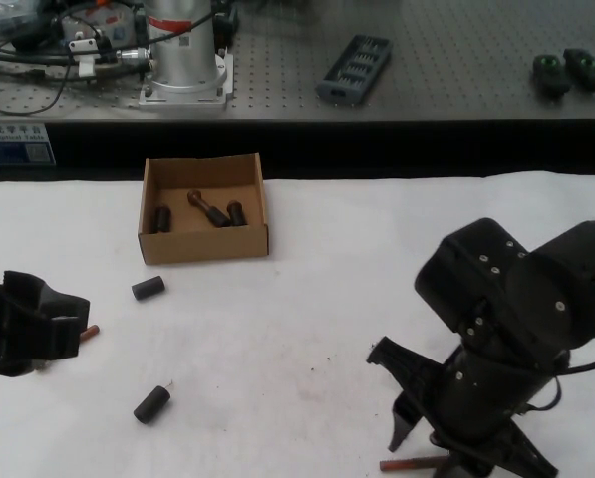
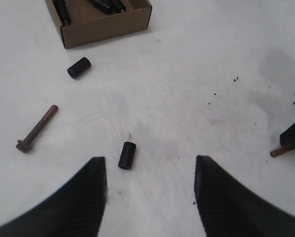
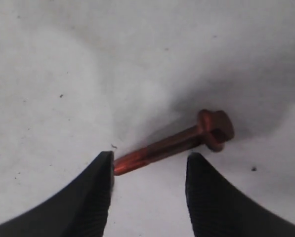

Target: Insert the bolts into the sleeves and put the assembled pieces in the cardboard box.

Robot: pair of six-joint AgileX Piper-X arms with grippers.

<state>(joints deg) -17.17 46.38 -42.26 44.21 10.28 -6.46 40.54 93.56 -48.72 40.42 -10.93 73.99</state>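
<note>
A copper bolt [image 3: 177,143] lies flat on the white cloth, its threaded end between the tips of my open right gripper [image 3: 150,163], which hangs just above it at the near right [image 1: 446,453]. My left gripper [image 2: 149,165] is open and holds nothing, well above the cloth at the left [image 1: 63,324]. A black sleeve [image 2: 127,155] lies just ahead of it. A second sleeve [image 2: 78,67] lies nearer the cardboard box [image 2: 105,24]. Another bolt [image 2: 37,129] rests beside the left gripper. The box [image 1: 202,244] holds several dark pieces.
The white cloth [image 1: 307,299] covers the bench. Behind it runs a perforated metal table with a metal post [image 1: 182,50], cables, a dark ribbed block [image 1: 355,68] and two black-green parts [image 1: 568,72]. Between the two arms the cloth is open.
</note>
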